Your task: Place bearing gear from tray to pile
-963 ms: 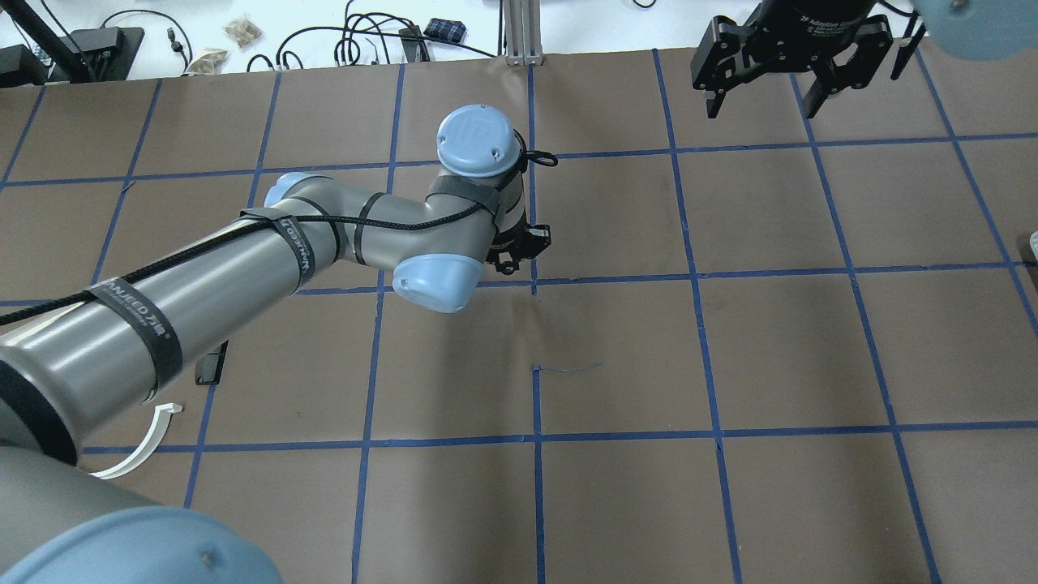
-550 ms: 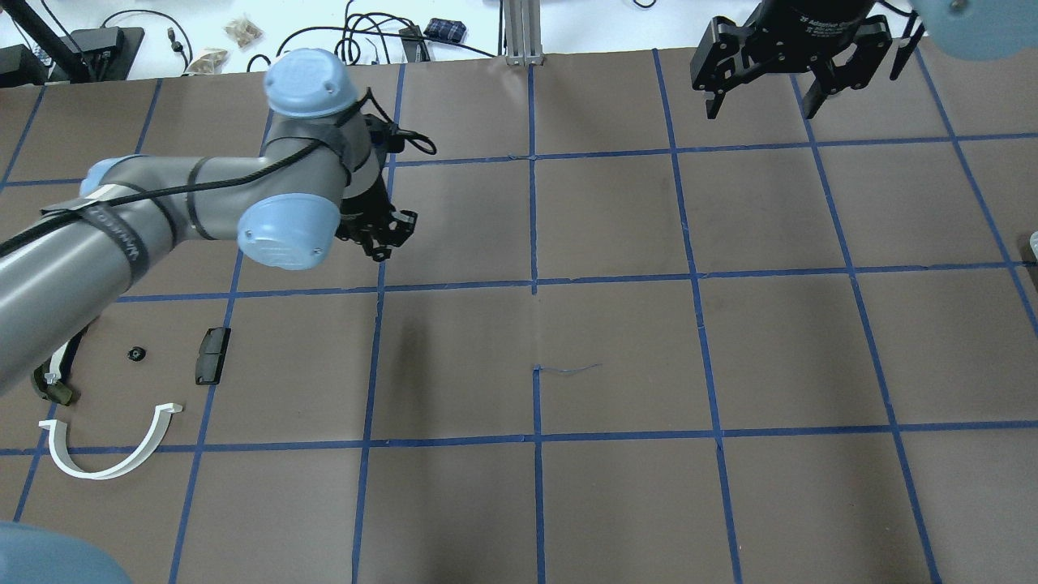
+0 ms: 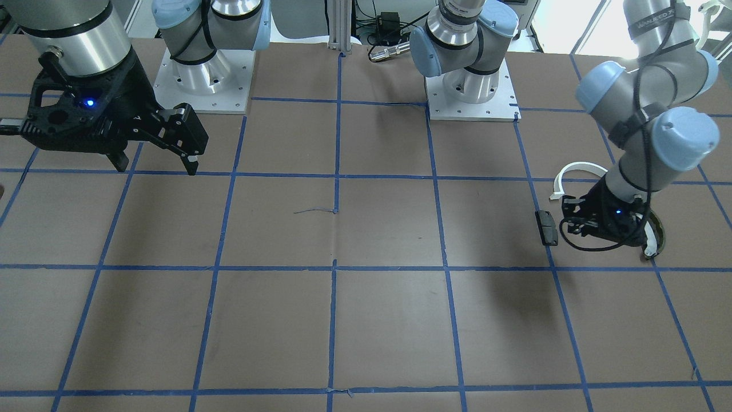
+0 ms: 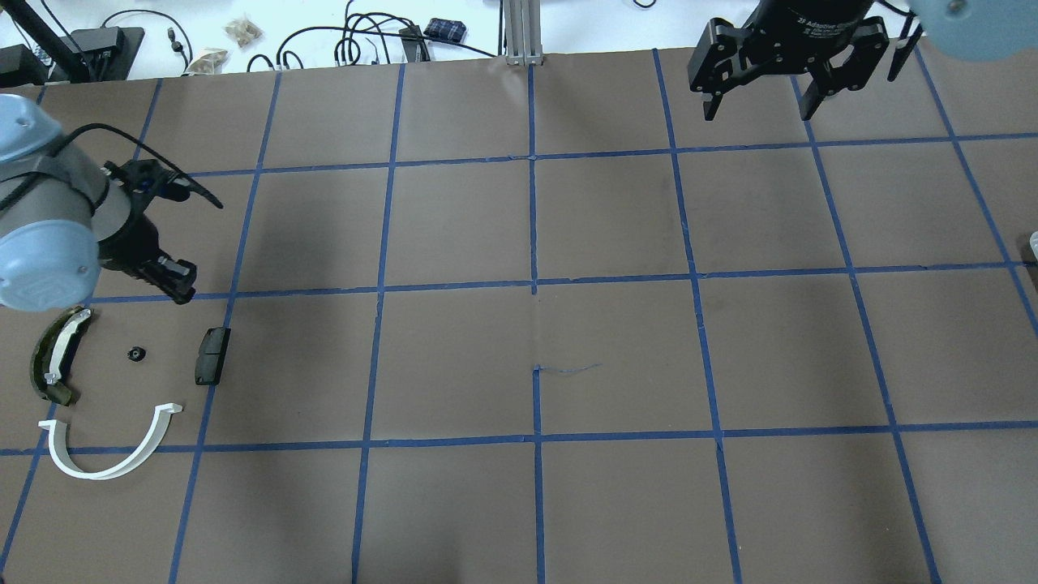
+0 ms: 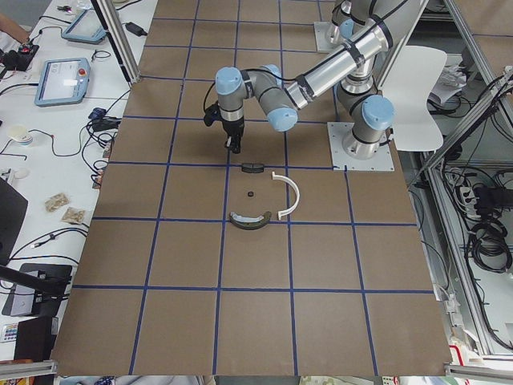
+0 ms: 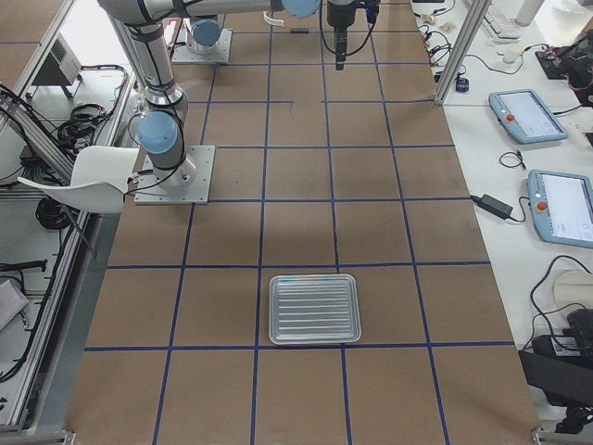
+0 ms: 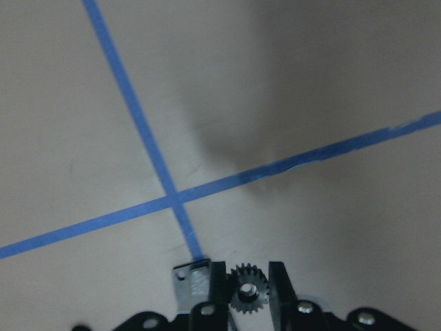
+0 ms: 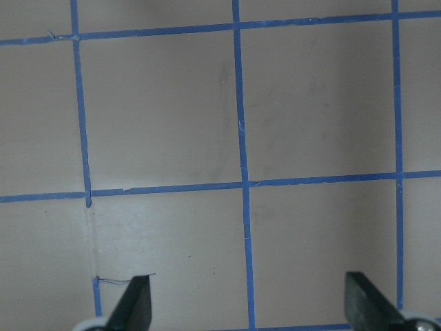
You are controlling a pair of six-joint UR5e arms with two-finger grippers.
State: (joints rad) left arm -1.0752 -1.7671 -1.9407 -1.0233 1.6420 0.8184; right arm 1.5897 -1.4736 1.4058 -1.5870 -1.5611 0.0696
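My left gripper [image 4: 174,284] is shut on a small dark bearing gear [image 7: 247,295], which shows between its fingers in the left wrist view. It hovers just beyond the pile: a white half-ring arc [image 4: 105,454], a dark olive curved piece with a white strip [image 4: 50,361], a black rectangular block [image 4: 212,355] and a small black round part [image 4: 136,353]. In the front-facing view the left gripper [image 3: 569,220] is beside the black block [image 3: 546,227]. My right gripper [image 4: 758,101] is open and empty at the far right. The metal tray [image 6: 313,308] shows only in the exterior right view.
Brown paper with a blue tape grid [image 4: 534,288] covers the table. Cables and small items [image 4: 365,36] lie beyond the far edge. The robot bases [image 3: 470,86] stand at the table's near side.
My left arm has swung from the table's middle far to the left and now stands by the pile. The right gripper has not moved.
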